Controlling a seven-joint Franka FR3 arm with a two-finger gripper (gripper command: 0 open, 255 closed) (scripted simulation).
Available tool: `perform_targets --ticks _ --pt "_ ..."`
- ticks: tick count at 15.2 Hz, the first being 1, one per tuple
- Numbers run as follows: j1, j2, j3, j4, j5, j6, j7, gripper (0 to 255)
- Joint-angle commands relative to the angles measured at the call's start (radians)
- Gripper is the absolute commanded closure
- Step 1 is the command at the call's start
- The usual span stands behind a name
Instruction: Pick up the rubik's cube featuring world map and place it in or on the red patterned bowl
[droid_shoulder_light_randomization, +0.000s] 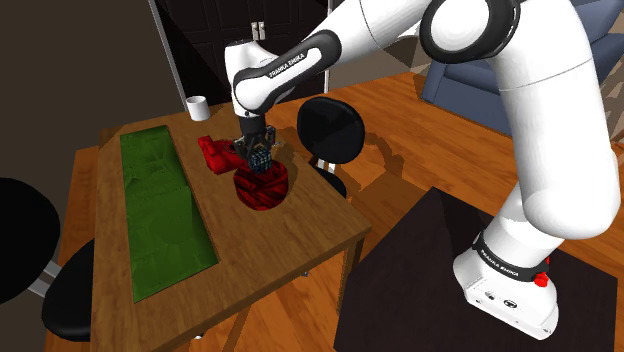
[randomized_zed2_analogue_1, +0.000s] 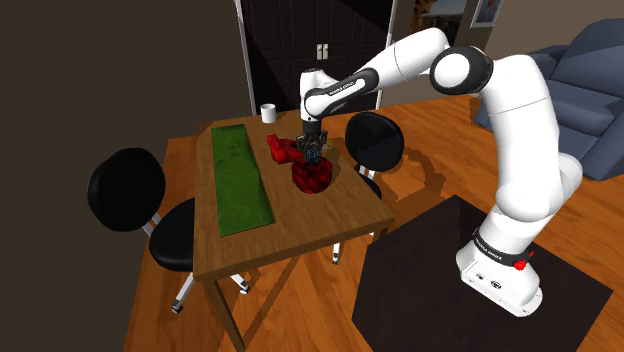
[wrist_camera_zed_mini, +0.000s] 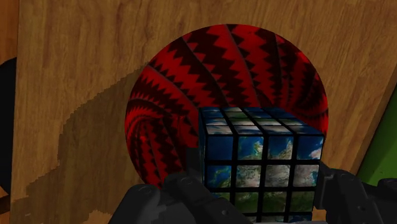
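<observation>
The hand (wrist_camera_zed_mini: 261, 197) grips the world-map Rubik's cube (wrist_camera_zed_mini: 261, 153), one black finger pressed to each side, and holds it over the opening of the red zigzag-patterned bowl (wrist_camera_zed_mini: 210, 70). The bowl stands on the wooden table (wrist_camera_zed_mini: 83, 76), near the long edge where a black round-backed chair (droid_shoulder_light_randomization: 333, 130) stands. A red object (droid_shoulder_light_randomization: 212, 152) of unclear kind lies just beside the bowl, on the side toward the far edge. Beyond it a green runner (droid_shoulder_light_randomization: 160, 210) lies along the table's other long edge, and a white mug (droid_shoulder_light_randomization: 197, 106) stands by the far edge.
</observation>
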Motion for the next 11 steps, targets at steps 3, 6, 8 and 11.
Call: perform_targets --ticks 3,6,8,11 --pt "0.003 0.028 -0.006 -0.012 -0.009 0.041 0.004 255" --pt "0.004 0.035 -0.008 -0.014 -0.011 0.050 0.006 255" --pt "0.004 0.035 -0.008 -0.014 -0.011 0.050 0.006 255" --pt "0.004 0.035 -0.008 -0.014 -0.011 0.050 0.006 255"
